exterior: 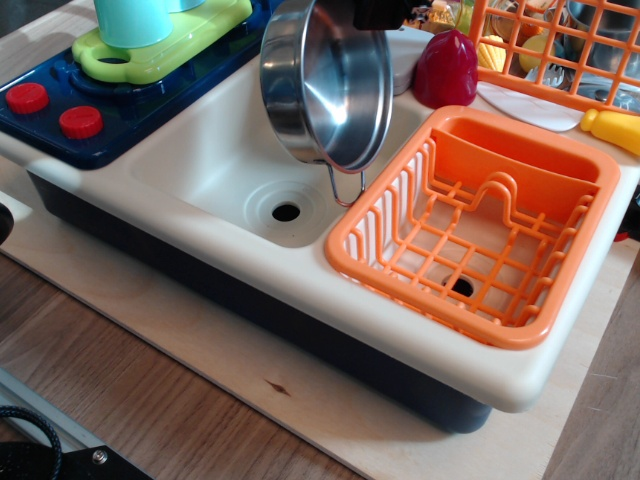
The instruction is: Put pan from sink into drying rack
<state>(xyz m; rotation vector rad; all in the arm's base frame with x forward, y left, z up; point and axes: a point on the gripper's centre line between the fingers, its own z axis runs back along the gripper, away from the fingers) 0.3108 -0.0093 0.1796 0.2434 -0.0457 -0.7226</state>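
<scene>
Above the sink point(215, 150), hanging tilted almost on edge: the pan point(335, 85), lower loop handle dangling just beside the drying rack point(585, 245), rack lying to its right. Gripper point(385, 12) mostly out of frame, holding the pan by its rim.

A toy play kitchen set up on a wooden tabletop point(150, 390) is shown, probably in a lab or test space, though little of the room is seen. A cream plastic sink point(230, 165) forms the centre. To its left a navy toy stove point(60, 100) with red knobs is placed; to its right an orange drying rack point(480, 230) is seated. Behind the sink, toy food point(446, 68) and an orange mesh crate point(560, 50) are kept.
</scene>
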